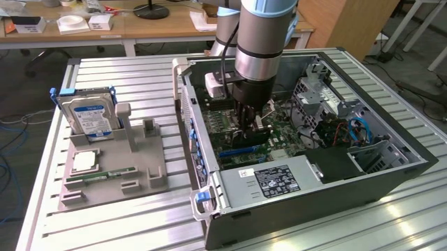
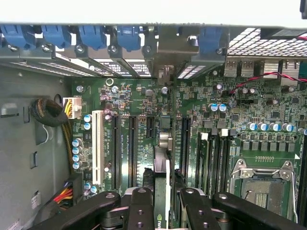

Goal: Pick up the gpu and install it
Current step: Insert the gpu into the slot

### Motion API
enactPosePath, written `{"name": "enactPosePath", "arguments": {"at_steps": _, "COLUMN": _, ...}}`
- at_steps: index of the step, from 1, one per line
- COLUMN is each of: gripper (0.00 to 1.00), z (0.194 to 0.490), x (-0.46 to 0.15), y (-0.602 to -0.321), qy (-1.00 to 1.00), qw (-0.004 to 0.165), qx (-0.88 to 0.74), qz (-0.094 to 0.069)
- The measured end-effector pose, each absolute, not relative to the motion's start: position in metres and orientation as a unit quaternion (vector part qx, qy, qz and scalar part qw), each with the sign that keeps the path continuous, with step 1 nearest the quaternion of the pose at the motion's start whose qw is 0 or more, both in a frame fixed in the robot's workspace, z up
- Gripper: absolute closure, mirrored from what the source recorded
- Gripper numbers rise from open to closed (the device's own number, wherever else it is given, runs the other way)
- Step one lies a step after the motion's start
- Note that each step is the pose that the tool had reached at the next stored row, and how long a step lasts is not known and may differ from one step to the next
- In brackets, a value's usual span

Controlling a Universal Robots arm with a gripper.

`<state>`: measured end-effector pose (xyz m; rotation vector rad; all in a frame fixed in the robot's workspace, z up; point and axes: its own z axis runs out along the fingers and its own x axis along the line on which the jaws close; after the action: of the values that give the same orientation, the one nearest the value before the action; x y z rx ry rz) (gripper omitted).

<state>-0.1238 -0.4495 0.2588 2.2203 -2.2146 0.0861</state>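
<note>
**Gpu held edge-on above the motherboard slots**

At the exterior view's left, a hard drive (image 1: 89, 116) and a memory stick (image 1: 104, 175) are parked in the grey fixture (image 1: 140, 167) on the bench (image 1: 104, 73). At the centre, inside the open computer case (image 1: 335, 172), the end effector (image 1: 250, 118) is clamped narrowly on the gpu (image 2: 161, 184). The card is held upright, edge down, apparently so that it can be lined up with a slot on the motherboard (image 2: 124, 96).

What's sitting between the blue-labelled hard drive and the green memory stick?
In the exterior view, a flat silvery square chip lies on the grey holder between the hard drive and the memory stick.
</note>
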Motion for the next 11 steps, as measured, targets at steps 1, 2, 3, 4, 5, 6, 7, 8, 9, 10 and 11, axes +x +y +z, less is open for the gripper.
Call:
{"name": "enactPosePath", "arguments": {"at_steps": 1, "gripper": 0.74, "z": 0.2588, "x": -0.1238, "y": -0.4495, "qy": -0.706, "qw": 0.002, "qx": 0.708, "qz": 0.027}}
{"name": "enactPosePath", "arguments": {"at_steps": 2, "gripper": 0.74, "z": 0.2588, "x": -0.1238, "y": -0.4495, "qy": -0.706, "qw": 0.002, "qx": 0.708, "qz": 0.027}}
{"name": "enactPosePath", "arguments": {"at_steps": 3, "gripper": 0.74, "z": 0.2588, "x": -0.1238, "y": -0.4495, "qy": -0.706, "qw": 0.002, "qx": 0.708, "qz": 0.027}}
{"name": "enactPosePath", "arguments": {"at_steps": 4, "gripper": 0.74, "z": 0.2588, "x": -0.1235, "y": -0.4495, "qy": -0.706, "qw": 0.002, "qx": 0.708, "qz": 0.027}}
{"name": "enactPosePath", "arguments": {"at_steps": 5, "gripper": 0.74, "z": 0.2587, "x": -0.123, "y": -0.4494, "qy": -0.706, "qw": 0.002, "qx": 0.708, "qz": 0.027}}
{"name": "enactPosePath", "arguments": {"at_steps": 6, "gripper": 0.74, "z": 0.2588, "x": -0.1229, "y": -0.4494, "qy": -0.706, "qw": 0.002, "qx": 0.708, "qz": 0.028}}
{"name": "enactPosePath", "arguments": {"at_steps": 7, "gripper": 0.74, "z": 0.2588, "x": -0.1229, "y": -0.4494, "qy": -0.706, "qw": 0.002, "qx": 0.708, "qz": 0.028}}
{"name": "enactPosePath", "arguments": {"at_steps": 8, "gripper": 0.74, "z": 0.2588, "x": -0.1229, "y": -0.4494, "qy": -0.706, "qw": 0.002, "qx": 0.708, "qz": 0.028}}
{"name": "enactPosePath", "arguments": {"at_steps": 9, "gripper": 0.74, "z": 0.2588, "x": -0.1228, "y": -0.4494, "qy": -0.706, "qw": 0.002, "qx": 0.708, "qz": 0.028}}
{"name": "enactPosePath", "arguments": {"at_steps": 10, "gripper": 0.74, "z": 0.2588, "x": -0.1225, "y": -0.4495, "qy": -0.706, "qw": 0.002, "qx": 0.708, "qz": 0.028}}
{"name": "enactPosePath", "arguments": {"at_steps": 11, "gripper": 0.74, "z": 0.2588, "x": -0.1223, "y": -0.4495, "qy": -0.706, "qw": 0.002, "qx": 0.708, "qz": 0.028}}
